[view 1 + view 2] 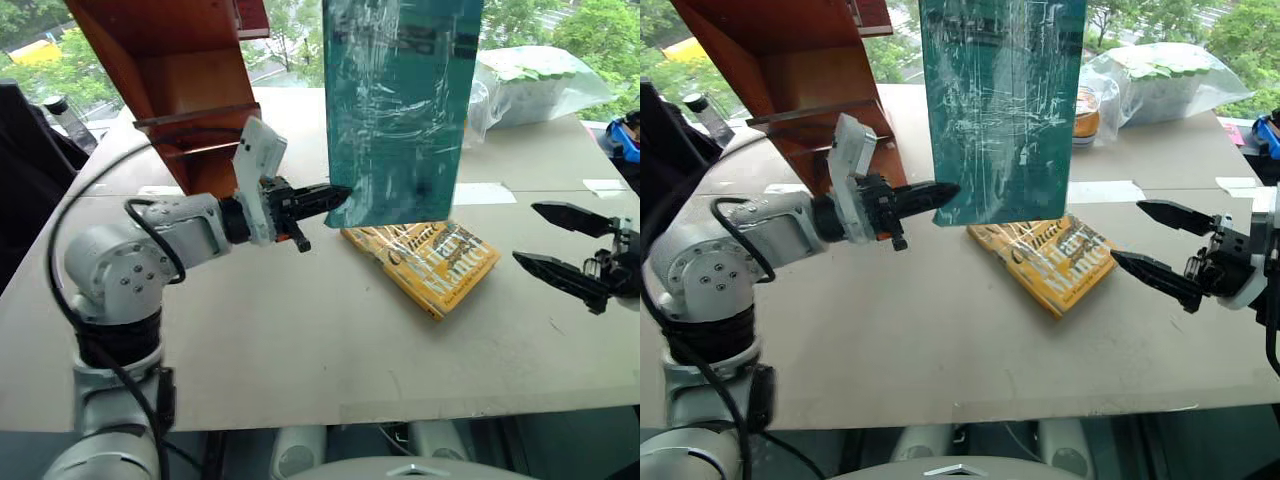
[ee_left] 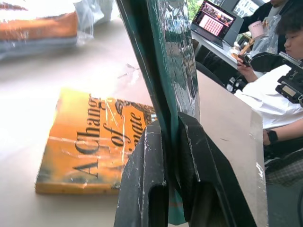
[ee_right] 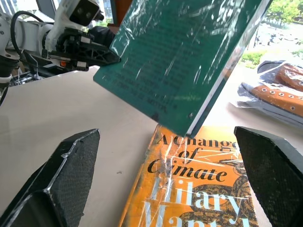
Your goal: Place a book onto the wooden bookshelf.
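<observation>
The left end effector (image 1: 335, 198) is clamped on the lower corner of the book (image 1: 400, 100), held upright above the surface (image 1: 300, 340). The right end effector (image 1: 560, 245), fingers apart, holds nothing. The pickup looks done; the wooden bookshelf (image 1: 180, 80) behind the left end effector awaits the book.
</observation>
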Action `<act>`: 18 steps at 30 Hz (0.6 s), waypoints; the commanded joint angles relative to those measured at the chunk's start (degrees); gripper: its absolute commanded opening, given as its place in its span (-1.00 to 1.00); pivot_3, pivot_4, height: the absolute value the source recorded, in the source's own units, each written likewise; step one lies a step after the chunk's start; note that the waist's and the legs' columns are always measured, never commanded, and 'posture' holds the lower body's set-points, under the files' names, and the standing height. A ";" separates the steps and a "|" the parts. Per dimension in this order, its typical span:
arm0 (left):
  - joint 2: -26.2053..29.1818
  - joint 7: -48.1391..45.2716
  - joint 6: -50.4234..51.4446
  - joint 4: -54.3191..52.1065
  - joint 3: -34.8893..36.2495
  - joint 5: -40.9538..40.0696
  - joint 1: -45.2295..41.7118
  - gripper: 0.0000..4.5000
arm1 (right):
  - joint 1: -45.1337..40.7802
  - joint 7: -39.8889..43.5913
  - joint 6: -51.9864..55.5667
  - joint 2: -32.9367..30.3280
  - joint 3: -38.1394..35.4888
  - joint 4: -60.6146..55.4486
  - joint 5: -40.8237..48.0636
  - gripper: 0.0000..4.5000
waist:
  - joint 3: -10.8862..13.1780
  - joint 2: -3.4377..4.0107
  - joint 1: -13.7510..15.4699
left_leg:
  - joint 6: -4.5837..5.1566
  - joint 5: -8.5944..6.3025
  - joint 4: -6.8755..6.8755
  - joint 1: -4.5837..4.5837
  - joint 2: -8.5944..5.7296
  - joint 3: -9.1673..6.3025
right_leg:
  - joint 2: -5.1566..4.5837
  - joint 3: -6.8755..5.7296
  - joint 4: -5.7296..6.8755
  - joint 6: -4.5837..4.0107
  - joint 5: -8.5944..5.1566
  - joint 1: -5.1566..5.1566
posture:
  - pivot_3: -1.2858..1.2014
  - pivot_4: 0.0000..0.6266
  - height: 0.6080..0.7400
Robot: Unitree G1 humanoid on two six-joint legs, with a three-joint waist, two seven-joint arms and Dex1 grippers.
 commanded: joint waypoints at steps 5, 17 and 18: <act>14.63 -3.65 -21.22 -2.06 -13.46 35.30 -11.46 -1.00 | -13.65 4.15 -1.85 0.31 5.60 9.84 0.34 1.00 | 0.11 0.17 0.27 | 0.00 0.00 -0.10 0.01 -0.02 0.08 | -0.01 0.08 0.01 -0.01 0.00 -0.05 | 0.03 -0.52 0.28; 23.54 -9.01 -36.45 9.85 -15.29 62.16 -16.06 -1.00 | -27.53 6.10 0.61 4.92 10.93 20.30 1.41 1.00 | 0.15 0.23 0.00 | 0.01 0.01 -0.05 -0.90 0.04 0.06 | 0.04 0.00 0.14 0.10 0.24 -0.92 | 0.03 -0.52 0.28; 23.17 -9.50 -36.95 10.35 -15.41 63.41 -16.70 -1.00 | -28.08 6.29 0.56 4.96 11.07 20.79 1.19 1.00 | 0.16 0.23 0.01 | 0.01 0.01 -0.03 -0.91 0.03 0.08 | 0.03 0.01 0.13 0.11 0.24 -0.92 | 0.03 -0.52 0.28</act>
